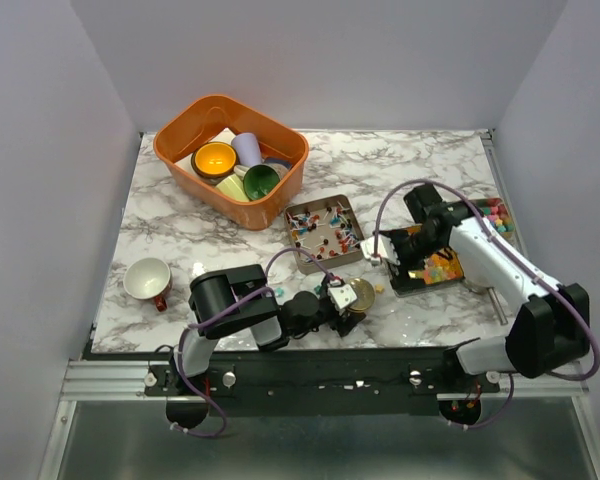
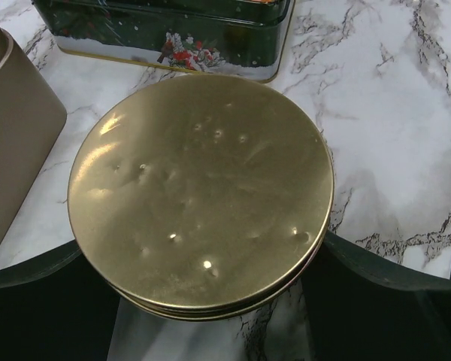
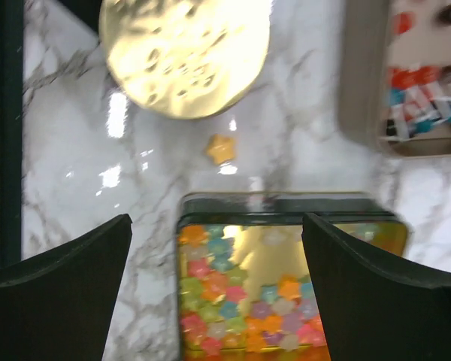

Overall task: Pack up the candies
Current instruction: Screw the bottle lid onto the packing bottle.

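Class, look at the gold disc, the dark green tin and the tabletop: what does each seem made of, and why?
The gold disc: likely thin metal, satin gold sheen, small dents catching glints. The green tin: seemingly printed metal, glossy, gold rim. The tabletop: marble look, white with grey veins, glossy; stone or laminate, cannot tell.

Left arm (image 1: pixel 225 295) mostly black, one pale grey link; right arm (image 1: pixel 485 250) white with black joints; purple cable (image 1: pixel 395 198) looping along each; right gripper (image 3: pixel 216 226) has dark wedge-shaped fingers (image 3: pixel 68 293); black base rail (image 1: pixel 320 380), bright screws.
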Controlling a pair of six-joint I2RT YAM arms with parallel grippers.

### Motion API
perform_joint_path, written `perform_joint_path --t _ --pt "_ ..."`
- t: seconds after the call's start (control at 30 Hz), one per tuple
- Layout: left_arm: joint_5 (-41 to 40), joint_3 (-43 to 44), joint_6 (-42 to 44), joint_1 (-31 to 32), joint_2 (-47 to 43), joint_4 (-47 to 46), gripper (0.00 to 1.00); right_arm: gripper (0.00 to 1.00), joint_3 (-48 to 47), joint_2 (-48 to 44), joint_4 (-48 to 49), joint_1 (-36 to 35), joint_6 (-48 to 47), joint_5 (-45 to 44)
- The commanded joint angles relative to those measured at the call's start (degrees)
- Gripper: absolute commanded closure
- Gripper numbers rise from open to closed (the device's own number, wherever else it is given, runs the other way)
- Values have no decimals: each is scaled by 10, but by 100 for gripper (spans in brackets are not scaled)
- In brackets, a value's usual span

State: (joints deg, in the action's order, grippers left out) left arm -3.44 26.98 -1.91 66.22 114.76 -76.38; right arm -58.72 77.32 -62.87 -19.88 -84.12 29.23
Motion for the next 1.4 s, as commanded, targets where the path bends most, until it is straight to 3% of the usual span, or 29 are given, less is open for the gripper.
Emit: perform_joint_path --t 0.0,0.33,0.67,1.07,1.37 --pt "-12 -9 31 -3 26 115 100 0 -88 79 -30 -23 26 91" --pt "-23 -6 35 -3 26 120 100 0 -101 143 -22 -105 -3 111" --pt "-43 -5 27 -3 26 124 100 0 -76 187 -16 -120 -13 72" --pt "-39 -7 21 -7 23 122 100 0 83 29 -3 -101 4 -24" --pt "-29 -5 21 -7 25 127 100 0 79 -50 -28 -76 63 -32"
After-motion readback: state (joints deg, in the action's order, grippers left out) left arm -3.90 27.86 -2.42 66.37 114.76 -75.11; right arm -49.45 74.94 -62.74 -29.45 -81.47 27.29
